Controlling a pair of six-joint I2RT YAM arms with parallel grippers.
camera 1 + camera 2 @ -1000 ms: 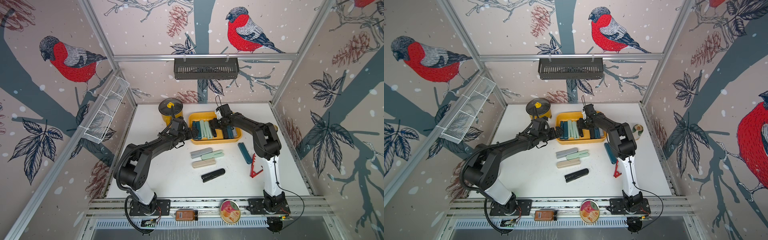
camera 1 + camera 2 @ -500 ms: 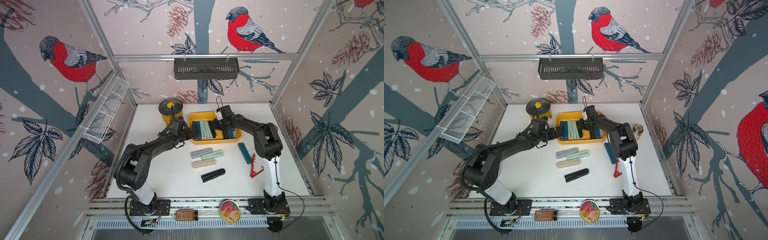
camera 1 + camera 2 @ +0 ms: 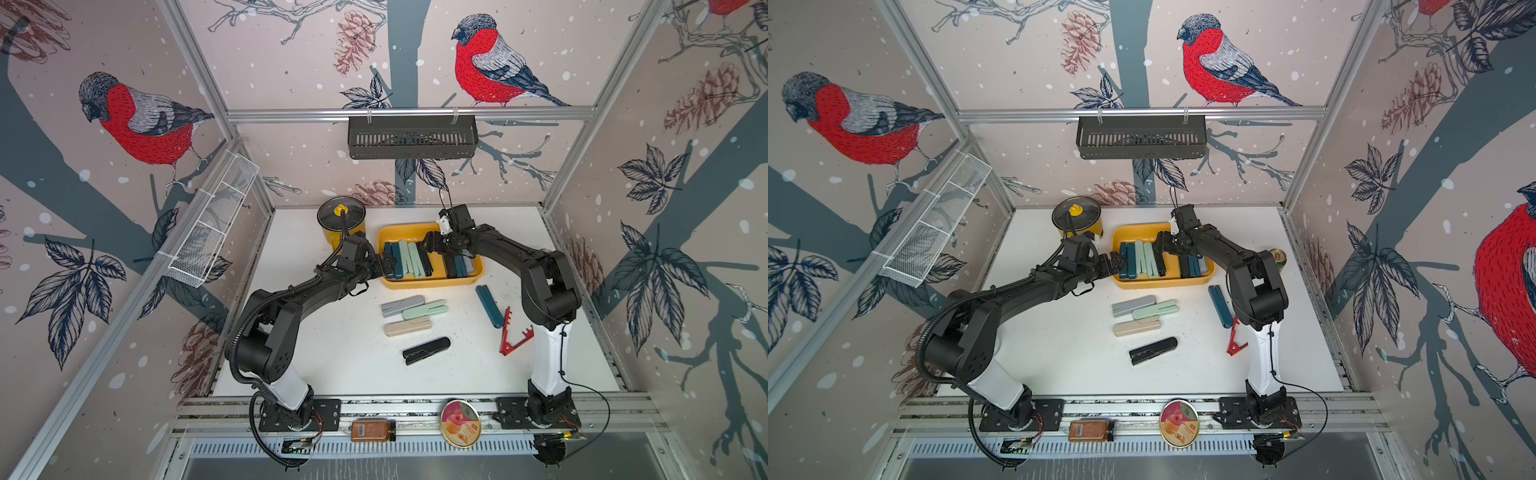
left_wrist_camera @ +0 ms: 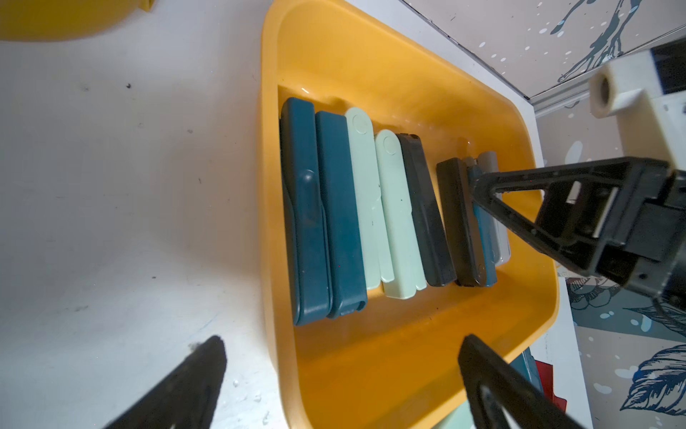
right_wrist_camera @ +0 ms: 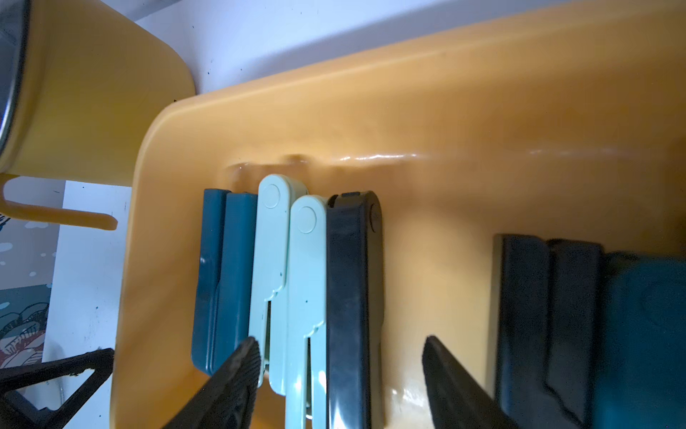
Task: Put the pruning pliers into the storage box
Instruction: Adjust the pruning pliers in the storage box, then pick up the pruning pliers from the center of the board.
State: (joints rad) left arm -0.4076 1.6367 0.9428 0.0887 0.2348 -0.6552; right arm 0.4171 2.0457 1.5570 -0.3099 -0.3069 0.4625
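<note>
The storage box [image 3: 432,284] sits toward the rear of the tabletop [image 3: 332,353], with a lidded pot [image 3: 341,216] just beside its rear left corner. Inside the box, five pruning pliers [image 3: 407,259] lie side by side at the left. After a gap, three more pliers [image 3: 459,266] are packed at the right end. In front of the box lie three clustered pliers [image 3: 411,313], with a single pliers [image 3: 426,350] nearer the front. To the right lies another pliers [image 3: 489,305], with the V-shaped toothed one [image 3: 513,340] just in front.

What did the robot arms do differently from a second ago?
The right gripper opened its jaws and let go of the black pliers, which now lie in the storage box beside the mint pliers. The left gripper stayed open at the box's edge, and the pliers on the table did not move.
</note>
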